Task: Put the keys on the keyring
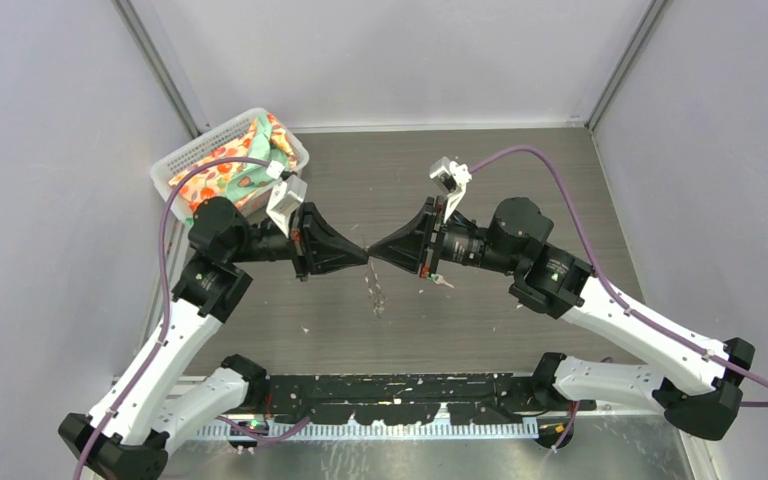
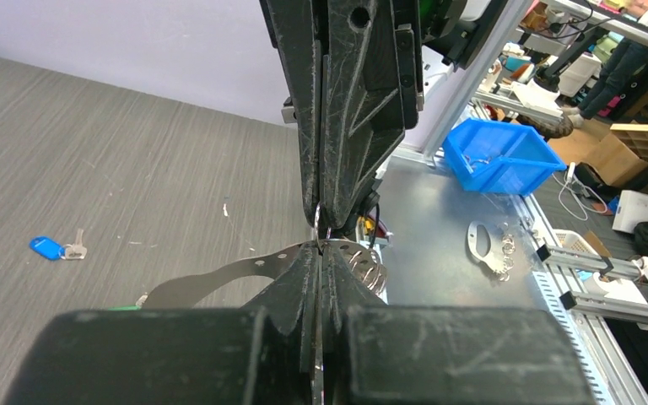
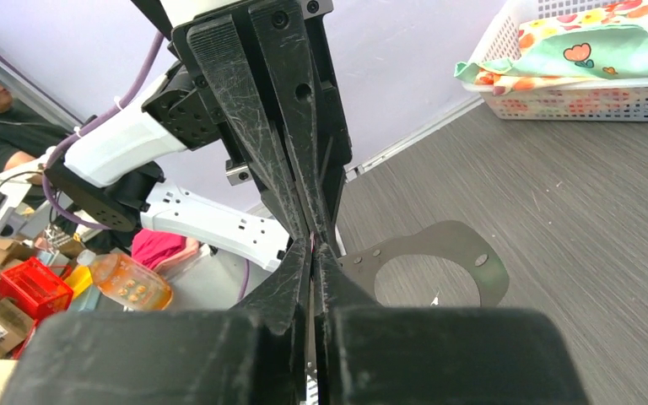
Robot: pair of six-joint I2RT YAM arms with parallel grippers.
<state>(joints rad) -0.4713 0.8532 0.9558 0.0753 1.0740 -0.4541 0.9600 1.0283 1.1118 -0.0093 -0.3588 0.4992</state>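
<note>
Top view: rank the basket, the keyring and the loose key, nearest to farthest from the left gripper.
1. keyring, hanging just below the left gripper.
2. key, on the table to the right.
3. basket, far left corner.

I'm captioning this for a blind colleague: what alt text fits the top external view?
The left gripper and right gripper meet tip to tip, both shut, over the middle of a grey table, with a thin keyring hanging where they meet. A white basket of bright cloth sits far left; a silver key lies near the right gripper.
</note>
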